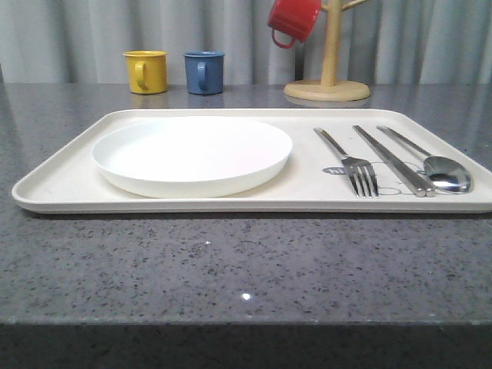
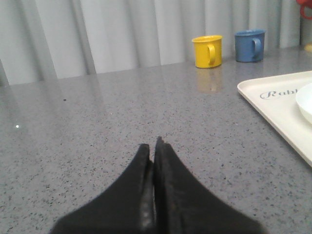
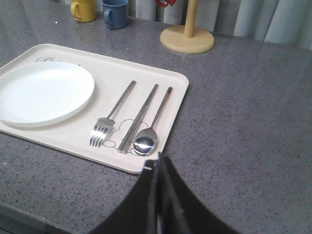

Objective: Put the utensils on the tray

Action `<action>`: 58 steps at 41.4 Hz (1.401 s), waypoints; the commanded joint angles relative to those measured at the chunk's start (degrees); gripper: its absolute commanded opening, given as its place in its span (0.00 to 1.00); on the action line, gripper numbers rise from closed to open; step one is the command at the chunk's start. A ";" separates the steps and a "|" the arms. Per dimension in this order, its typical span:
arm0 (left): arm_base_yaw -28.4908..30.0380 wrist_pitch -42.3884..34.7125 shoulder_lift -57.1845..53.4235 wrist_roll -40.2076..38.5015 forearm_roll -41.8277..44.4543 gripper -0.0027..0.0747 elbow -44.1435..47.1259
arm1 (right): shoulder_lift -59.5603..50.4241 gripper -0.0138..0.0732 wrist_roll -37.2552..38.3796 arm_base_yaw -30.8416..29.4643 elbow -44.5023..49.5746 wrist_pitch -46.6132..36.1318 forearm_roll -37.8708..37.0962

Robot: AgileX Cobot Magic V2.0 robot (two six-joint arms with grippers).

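Utensils lie on the tray (image 1: 69,184), none of them in either gripper. Left gripper (image 2: 153,146): jaws clenched together with nothing between them, poised above bare grey worktop (image 2: 97,126), well clear of the tray's left edge. Right gripper (image 3: 158,161): jaws likewise pressed together and empty, hanging well above the tray's near right corner and the spoon's bowl, not touching it.

The fork (image 1: 350,161), the chopsticks (image 1: 392,160) and the spoon (image 1: 430,161) rest side by side on the right-hand part of the tray, in that order from left to right. All three lie flat and roughly parallel. Tines, chopstick ends and spoon bowl point to the tray's near edge; handles run toward its far edge. The two chopsticks lie tight against each other. Narrow gaps separate the three items in the right wrist view; whether the spoon touches the chopsticks near the bowl cannot be told. A faint drawn outline shows on the tray surface beneath the tines and chopstick ends.

A round white plate (image 1: 192,154) occupies the left half of the tray, apart from the fork. Script lettering is partly visible at the tray's far left corner in the left wrist view.

The tray sits on the worktop close to its near edge. Beyond the tray's far edge stand a yellow mug (image 1: 146,71) and a blue mug (image 1: 204,72), close together, and to their right a wooden mug tree (image 1: 327,77) with a red mug (image 1: 292,19) hung on it. Grey curtain (image 1: 77,31) closes the background.
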 commanded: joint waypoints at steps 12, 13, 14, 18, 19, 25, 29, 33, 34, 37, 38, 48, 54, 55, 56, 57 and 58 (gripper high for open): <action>-0.04 -5.16 -1.18 -3.49 -0.02 0.01 1.04 | 0.79 0.08 -0.70 -0.01 -1.00 -4.51 -0.01; -0.04 -5.16 -1.18 -4.91 0.53 0.01 1.04 | 0.79 0.08 -0.70 -0.01 -1.00 -4.51 -0.01; -0.04 -5.16 -1.25 -5.81 1.24 0.01 1.04 | 0.79 0.08 -0.70 -0.01 -1.00 -4.51 -0.01; -0.04 -5.16 -1.25 -8.36 4.69 0.01 1.04 | 0.79 0.08 -0.70 -0.01 -1.00 -4.51 -0.01; -0.04 -5.16 -1.25 -8.36 4.83 0.01 1.04 | 0.79 0.08 -0.70 -0.01 -1.00 -4.51 -0.01; -0.04 -6.73 -1.25 -8.48 4.59 0.01 1.04 | 0.79 0.08 -0.70 -0.01 -1.00 -4.51 -0.01; -0.04 -8.52 -1.25 -8.48 4.59 0.01 1.04 | 0.79 0.08 -0.70 -0.01 -1.00 -4.51 -0.01; -0.04 -8.54 -1.25 -8.48 4.59 0.01 1.04 | 0.79 0.08 -0.70 -0.01 -1.00 -4.51 -0.01; -0.04 -8.54 -1.25 -8.48 4.59 0.01 1.04 | 0.79 0.08 -0.70 -0.01 -1.00 -4.51 -0.01; -0.04 -8.54 -1.25 -8.48 4.59 0.01 1.04 | 0.79 0.08 -0.70 -0.01 -1.00 -4.51 -0.01; -0.04 -8.54 -1.25 -8.48 4.59 0.01 1.04 | 0.79 0.08 -0.70 -0.01 -1.00 -4.51 -0.01; -0.04 -8.45 -1.25 -8.48 4.59 0.01 1.04 | 0.79 0.08 -0.70 -0.01 -1.00 -4.51 -0.01; -0.04 -8.45 -1.25 -8.48 4.59 0.01 1.04 | 0.79 0.08 -0.70 -0.01 -1.00 -4.51 -0.01; -0.04 -8.45 -1.25 -8.48 4.59 0.01 1.04 | 0.79 0.08 -0.70 -0.01 -1.00 -4.51 -0.01; -0.04 -8.45 -1.25 -8.48 4.59 0.01 1.04 | 0.79 0.08 -0.70 -0.01 -1.00 -4.51 -0.01; -0.04 -8.45 -1.25 -8.48 4.59 0.01 1.04 | 0.79 0.08 -0.70 -0.01 -1.00 -4.51 -0.01; -0.04 -8.45 -1.25 -8.48 4.59 0.01 1.04 | 0.79 0.08 -0.70 -0.01 -1.00 -4.51 -0.01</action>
